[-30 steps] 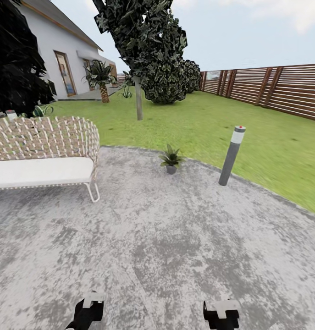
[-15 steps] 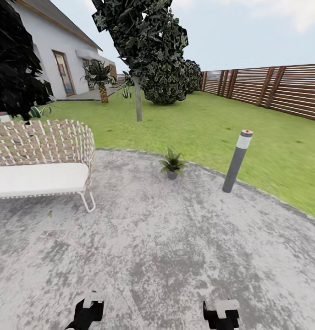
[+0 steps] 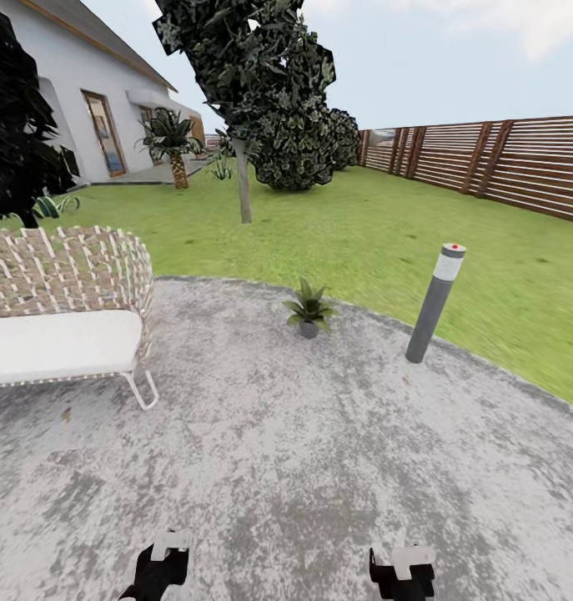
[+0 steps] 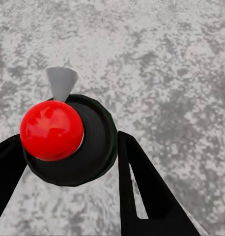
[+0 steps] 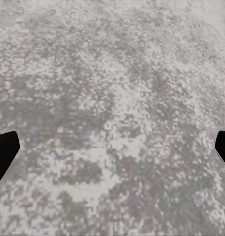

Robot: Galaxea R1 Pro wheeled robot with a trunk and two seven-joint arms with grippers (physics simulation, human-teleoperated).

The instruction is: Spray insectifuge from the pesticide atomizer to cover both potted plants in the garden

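Note:
One potted plant, a small rosette of pointed green leaves in a grey pot, stands at the far edge of the round stone patio in the garden. In the left wrist view my left gripper is shut on the pesticide atomizer, seen end-on as a dark round body with a pale nozzle and a red ball on top. My left gripper and right gripper hang low at the head view's near edge. The right gripper is open over bare stone. The second potted plant cannot be made out for sure.
A wicker bench with a white cushion stands on the patio's left. A grey bollard lamp with a red dot rises at the right rim. Behind lie lawn, a tree, bushes, a white house and a slatted fence.
The whole head view has shifted: the bench has slid left and the plant and lamp sit slightly lower, so the camera has moved. Both grippers hold their places in the picture.

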